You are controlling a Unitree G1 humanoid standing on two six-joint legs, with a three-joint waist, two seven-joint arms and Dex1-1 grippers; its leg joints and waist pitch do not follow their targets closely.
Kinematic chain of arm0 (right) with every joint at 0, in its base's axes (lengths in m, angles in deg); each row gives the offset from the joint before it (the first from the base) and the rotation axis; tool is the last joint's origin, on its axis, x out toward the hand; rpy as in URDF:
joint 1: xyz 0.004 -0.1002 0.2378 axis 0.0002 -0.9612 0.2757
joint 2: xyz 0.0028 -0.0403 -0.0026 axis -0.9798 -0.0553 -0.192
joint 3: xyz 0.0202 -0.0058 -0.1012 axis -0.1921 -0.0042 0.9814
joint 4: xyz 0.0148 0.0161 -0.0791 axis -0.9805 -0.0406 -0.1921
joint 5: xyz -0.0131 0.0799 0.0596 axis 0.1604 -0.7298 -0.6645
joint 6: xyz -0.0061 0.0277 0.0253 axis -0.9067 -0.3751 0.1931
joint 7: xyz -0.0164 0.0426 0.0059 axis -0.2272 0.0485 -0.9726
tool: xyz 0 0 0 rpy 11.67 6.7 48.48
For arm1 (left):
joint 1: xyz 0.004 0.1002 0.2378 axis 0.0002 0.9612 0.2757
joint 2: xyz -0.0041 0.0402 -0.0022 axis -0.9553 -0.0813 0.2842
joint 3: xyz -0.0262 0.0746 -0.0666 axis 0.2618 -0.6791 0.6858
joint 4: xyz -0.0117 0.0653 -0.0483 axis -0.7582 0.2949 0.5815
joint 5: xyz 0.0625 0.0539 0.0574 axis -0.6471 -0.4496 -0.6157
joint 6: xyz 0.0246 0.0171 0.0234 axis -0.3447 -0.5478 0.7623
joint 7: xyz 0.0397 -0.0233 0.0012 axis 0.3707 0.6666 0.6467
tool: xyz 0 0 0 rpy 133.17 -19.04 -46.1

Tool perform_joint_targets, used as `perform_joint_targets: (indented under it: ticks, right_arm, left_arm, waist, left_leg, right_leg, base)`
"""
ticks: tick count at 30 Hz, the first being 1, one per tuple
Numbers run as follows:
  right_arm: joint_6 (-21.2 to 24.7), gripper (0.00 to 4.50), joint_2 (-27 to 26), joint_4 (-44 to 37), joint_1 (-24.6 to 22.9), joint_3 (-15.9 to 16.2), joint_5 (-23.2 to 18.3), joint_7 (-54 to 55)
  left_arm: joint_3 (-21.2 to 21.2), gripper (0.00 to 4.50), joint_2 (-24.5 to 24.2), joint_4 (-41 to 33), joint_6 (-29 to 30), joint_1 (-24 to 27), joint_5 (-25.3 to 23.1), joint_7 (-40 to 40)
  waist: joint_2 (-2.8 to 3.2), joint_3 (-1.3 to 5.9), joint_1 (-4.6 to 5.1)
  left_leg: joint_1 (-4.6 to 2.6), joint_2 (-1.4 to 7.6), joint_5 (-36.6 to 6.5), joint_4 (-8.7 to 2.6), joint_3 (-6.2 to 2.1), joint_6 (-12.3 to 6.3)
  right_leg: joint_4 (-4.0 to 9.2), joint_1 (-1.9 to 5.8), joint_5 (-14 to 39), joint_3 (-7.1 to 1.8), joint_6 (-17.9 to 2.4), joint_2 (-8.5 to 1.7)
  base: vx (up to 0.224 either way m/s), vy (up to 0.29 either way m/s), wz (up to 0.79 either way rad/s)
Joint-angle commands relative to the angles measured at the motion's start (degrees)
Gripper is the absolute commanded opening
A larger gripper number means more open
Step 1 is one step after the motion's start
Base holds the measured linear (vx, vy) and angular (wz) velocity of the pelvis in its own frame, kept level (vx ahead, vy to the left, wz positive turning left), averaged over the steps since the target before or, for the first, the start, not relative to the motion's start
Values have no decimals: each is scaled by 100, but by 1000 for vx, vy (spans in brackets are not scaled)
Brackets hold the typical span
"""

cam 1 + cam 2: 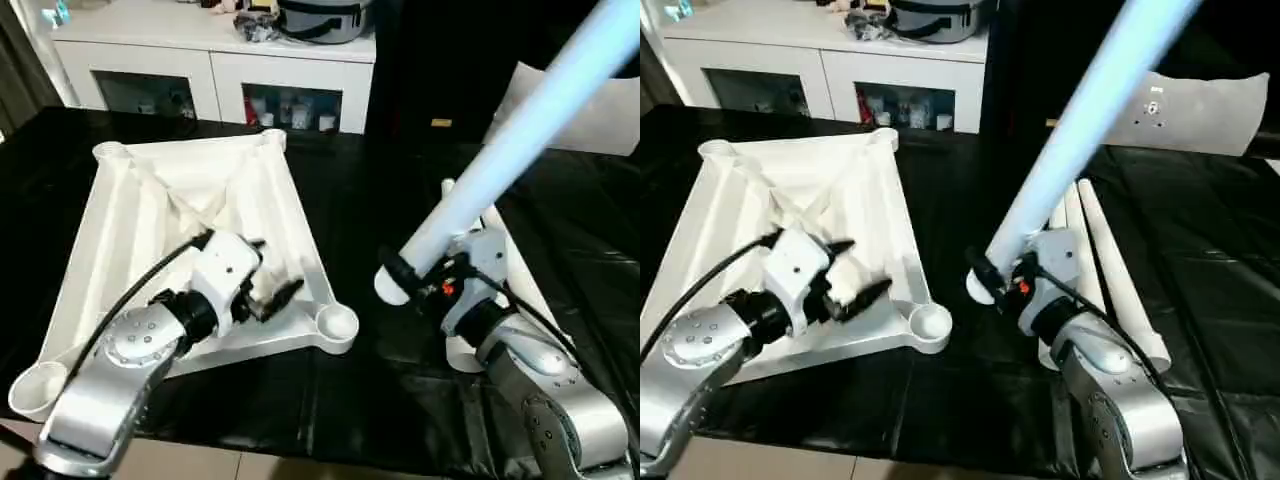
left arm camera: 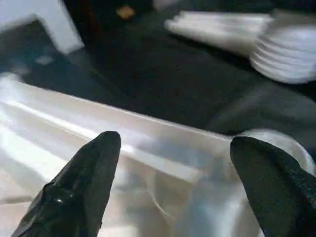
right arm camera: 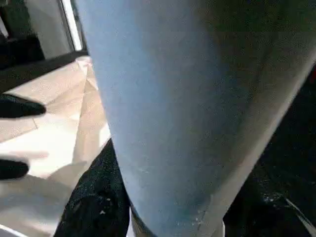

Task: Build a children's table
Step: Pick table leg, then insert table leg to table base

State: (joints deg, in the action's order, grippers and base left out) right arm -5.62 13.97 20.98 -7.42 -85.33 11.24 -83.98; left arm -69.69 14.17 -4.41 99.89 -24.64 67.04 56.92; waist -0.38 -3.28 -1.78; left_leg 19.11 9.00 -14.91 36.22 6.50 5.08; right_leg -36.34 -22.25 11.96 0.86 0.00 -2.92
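The left gripper (image 1: 278, 297) is hovering over the upturned table top (image 1: 740, 210), its two black fingers (image 2: 84, 185) standing wide apart with nothing between them. Just beyond the fingertips the raised rim of the top is running across, and the round corner socket (image 1: 337, 323) nearest the middle of the work surface is lying just ahead of the jaws, to their right side. The ribbed underside is facing up, with the other corner sockets showing at the far and near-left corners.

The right gripper (image 1: 992, 275) is clamping a long white leg (image 1: 520, 130) near its thick end. The jaws are closed around the tube, one black finger (image 3: 94, 197) pressing against its side. From the grip the leg is slanting upward and away to the right, its rounded lower end projecting a little past the jaws toward the table top, clear of the socket.

Beyond and beneath the right gripper, further legs (image 1: 1110, 270) are lying side by side on the black table cover (image 1: 380, 210). Farther back, a flat grey-white panel (image 1: 1200, 115) is resting on the cover, and a white cabinet (image 1: 210, 75) with glass doors is standing behind the work surface.
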Motion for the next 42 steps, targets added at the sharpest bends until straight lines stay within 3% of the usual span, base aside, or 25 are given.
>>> perform_joint_targets:
  ticks: [1, 5, 8, 9, 10, 11, 13, 16, 18, 20, 21, 22, 25, 26, 27, 32, 34, 37, 42]
  right_arm:
    - [-7, 193, 16, -20, 77, -61, 60, 27]
    - [0, 193, -5, 71, 78, -146, -34, 38]
    - [39, 193, -29, 61, 54, -142, -68, 43]
    - [67, 193, -39, 50, 44, -127, -79, 33]
    - [38, 193, -57, 43, 42, -103, -70, 20]
    - [10, 193, -67, 42, 44, -96, -61, 19]
    - [-233, 193, -185, 97, 49, -127, 51, 157]
    - [-451, 193, -146, 150, 54, -66, 199, 124]
    - [-583, 193, -214, 184, 91, -170, 51, 27]
    - [-573, 193, -253, 182, 98, -254, -46, 6]
    - [-789, 193, -391, 286, 147, -399, -64, 105]
    - [-838, 193, -429, 353, 184, -434, -76, 113]
    - [-816, 193, -308, 357, 169, -295, 68, 52]
    - [-825, 193, -283, 352, 165, -267, 100, 39]
    - [-887, 193, -250, 365, 172, -207, 197, 46]
    - [-935, 193, -336, 346, 98, -173, 78, -116]
    - [-931, 193, -343, 335, 61, -177, 19, -165]
    - [-746, 193, -322, 256, -10, -147, -86, -170]
    - [-599, 193, -141, 216, -51, -25, -141, -437]
  left_arm:
    - [-113, 437, -129, -6, 80, -92, 153, 347]
    - [-227, 450, -241, 30, 138, -237, 204, 602]
    - [-249, 450, -258, 57, 105, -225, 174, 623]
    - [-264, 450, -298, 60, 82, -211, 160, 673]
    - [-271, 450, -344, 61, 62, -184, 163, 734]
    - [-270, 450, -354, 61, 57, -173, 170, 751]
    - [-281, 450, -417, 84, -47, -114, 137, 806]
    - [-298, 450, -478, 144, -45, -130, 119, 870]
    - [-315, 450, -500, 237, -105, -193, 79, 912]
    - [-326, 450, -500, 301, -141, -233, 60, 920]
    - [-328, 450, -481, 313, -149, -258, 52, 890]
    - [-302, 450, -465, 282, -125, -255, 93, 875]
    - [-277, 450, -470, 211, -117, -181, 135, 898]
    - [-277, 450, -470, 201, -120, -164, 139, 903]
    - [-278, 450, -470, 172, -130, -111, 137, 916]
    - [-390, 450, -561, 124, -131, 42, 171, 1104]
    - [-407, 432, -585, 99, -101, 90, 220, 1162]
    - [-465, 421, -606, 271, -266, 92, 252, 1341]
    - [-521, 376, -554, 661, -269, -21, 203, 1455]
  waist:
    - [-1, 317, -4]
    - [76, 297, -7]
    - [52, 290, -7]
    - [128, 289, -24]
    - [80, 284, -8]
    - [133, 285, -4]
    - [122, 289, -9]
    - [172, 289, -13]
    - [177, 293, -15]
    - [173, 296, -29]
    - [133, 302, -32]
    - [147, 303, -32]
    - [112, 301, -22]
    - [127, 303, -29]
    - [75, 298, -24]
    - [70, 286, -21]
    - [30, 279, -13]
    - [80, 274, -21]
    - [68, 283, -15]
  left_leg:
    - [114, 195, -46, -499, 17, 22]
    - [86, 207, -217, -513, 31, 58]
    - [97, 213, -342, -523, 35, 72]
    - [93, 210, -377, -529, 20, 90]
    - [98, 212, -451, -533, 27, 100]
    - [92, 210, -507, -535, 25, 120]
    - [106, 206, -471, -534, 24, 112]
    - [93, 207, -471, -537, 29, 121]
    - [83, 210, -529, -541, 33, 119]
    - [94, 210, -505, -548, 23, 101]
    - [102, 219, -434, -548, 25, 82]
    - [101, 220, -418, -548, 24, 82]
    - [102, 210, -298, -541, 36, 78]
    - [103, 209, -270, -540, 32, 75]
    - [110, 209, -249, -539, 43, 50]
    - [108, 221, -346, -549, 52, -25]
    - [104, 227, -351, -560, 54, -51]
    - [91, 233, -423, -572, 50, -20]
    - [99, 218, -459, -567, 52, 13]
  right_leg:
    - [373, 298, 355, -220, -1047, -342]
    - [381, 278, 447, -214, -1142, -341]
    - [408, 294, 644, -228, -1104, -352]
    - [400, 289, 683, -227, -1106, -360]
    - [420, 290, 767, -227, -1082, -349]
    - [431, 280, 779, -226, -1083, -346]
    - [425, 290, 769, -235, -1082, -352]
    - [427, 280, 797, -232, -1104, -343]
    - [432, 268, 814, -228, -1111, -340]
    - [420, 285, 738, -228, -1117, -343]
    - [409, 287, 663, -230, -1138, -356]
    - [404, 282, 638, -229, -1156, -360]
    - [403, 294, 501, -221, -1177, -336]
    - [393, 304, 473, -222, -1181, -342]
    - [402, 306, 499, -226, -1172, -343]
    - [436, 280, 879, -239, -1075, -365]
    - [437, 265, 918, -237, -1045, -351]
    - [445, 243, 968, -236, -1041, -354]
    - [441, 266, 871, -241, -1041, -352]
  base:
    - [0, 0, 0]
    - [0, 0, 0]
    - [0, 0, 0]
    - [0, 0, 0]
    - [0, 0, 0]
    - [0, 0, 0]
    - [0, 0, 0]
    - [0, 0, 0]
    - [0, 0, 0]
    - [0, 0, 0]
    - [0, 0, 0]
    - [0, 0, 0]
    - [0, 0, 0]
    - [0, 0, 0]
    - [0, 0, 0]
    - [0, 0, 0]
    - [0, 0, 0]
    - [0, 0, 0]
    - [0, 0, 0]
